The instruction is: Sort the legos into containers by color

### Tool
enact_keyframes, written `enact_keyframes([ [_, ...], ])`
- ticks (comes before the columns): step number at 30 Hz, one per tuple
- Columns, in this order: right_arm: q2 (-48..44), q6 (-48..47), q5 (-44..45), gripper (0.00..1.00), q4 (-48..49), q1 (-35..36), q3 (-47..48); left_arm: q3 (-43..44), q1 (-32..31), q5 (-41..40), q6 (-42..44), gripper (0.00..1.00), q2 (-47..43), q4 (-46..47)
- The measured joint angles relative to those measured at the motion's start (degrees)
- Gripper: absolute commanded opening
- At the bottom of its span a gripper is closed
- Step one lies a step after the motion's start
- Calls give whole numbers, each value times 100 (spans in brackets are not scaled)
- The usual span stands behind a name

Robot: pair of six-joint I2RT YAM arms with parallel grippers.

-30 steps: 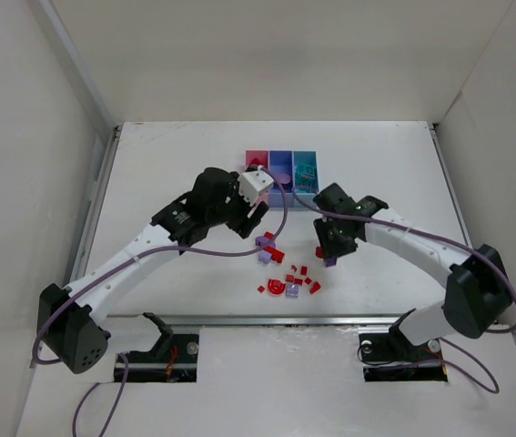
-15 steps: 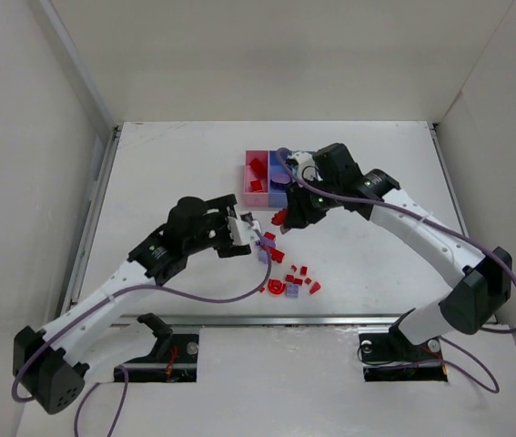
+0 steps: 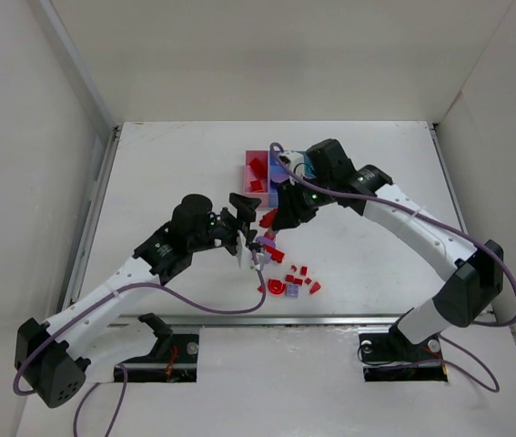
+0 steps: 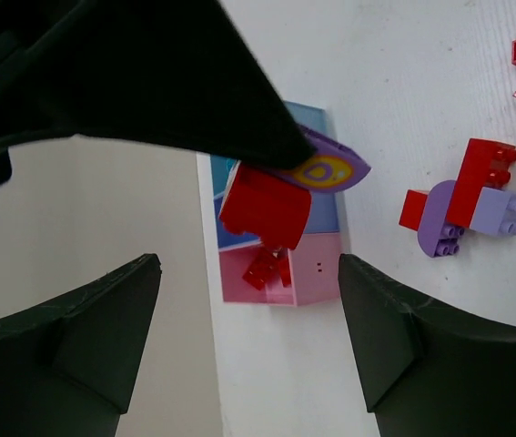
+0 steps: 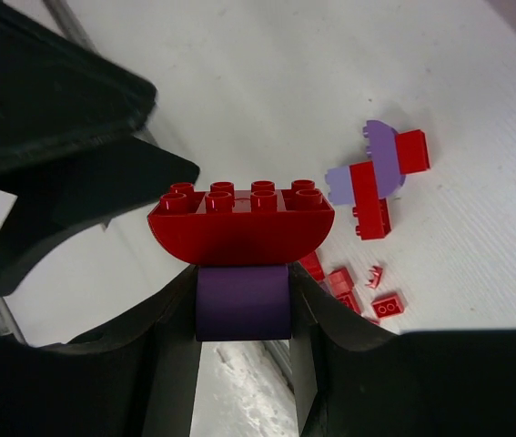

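1. Top external shows my left gripper hanging over the table. It is on the near side of the containers and just beside a knot of red and lilac legos.
2. In the left wrist view its jaws stand wide apart with nothing between them. The two dark fingers frame the bins beyond.
3. My right gripper reaches in front of the containers, close to my left one.
4. In the right wrist view its jaws are closed on a dark purple piece. A red curved brick sits on top of that piece, studs up and clear of my fingers.
5. The pink bin has red pieces in it. The purple-blue bin is next in the row, then the light blue bin, which my right arm mostly hides from above.
6. A purple oval piece with a yellow mark shows over the bins at the edge of my right gripper. I cannot tell whether it lies in a bin.
7. In the knot on the table, a red brick lies across a rounded lilac piece and a lilac brick.
8. Nearer my bases are scattered small red bricks, a red arch and a small lilac block just beside it.
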Motion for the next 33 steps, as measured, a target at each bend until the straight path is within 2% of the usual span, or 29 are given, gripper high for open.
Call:
enact_keyframes([
  [3, 31, 85, -81, 0, 59, 55, 0, 0, -55, 125, 385, 76, 72, -28],
  [7, 170, 122, -142, 0, 85, 199, 26, 0, -107, 192, 671, 68, 155, 17],
  [8, 212, 136, -162, 0, 81, 238, 35, 0, -111, 201, 706, 58, 168, 37],
  [9, 245, 140, -155, 0, 83, 267, 55, 2, -109, 197, 726, 52, 170, -61],
  [15, 299, 184, -157, 0, 79, 260, 203, -7, -129, 212, 896, 27, 192, -282],
  [20, 439, 184, -179, 0, 22, 262, 348, -4, -118, 140, 960, 0, 190, -321],
  [25, 498, 181, -199, 0, 22, 262, 387, -4, -105, 44, 861, 0, 190, -348],
  [29, 494, 164, -140, 0, 35, 227, 382, 9, -138, -264, 247, 0, 282, -205],
  [33, 444, 90, -179, 0, 35, 59, 361, 415, 140, -765, -632, 0, 881, -66],
])
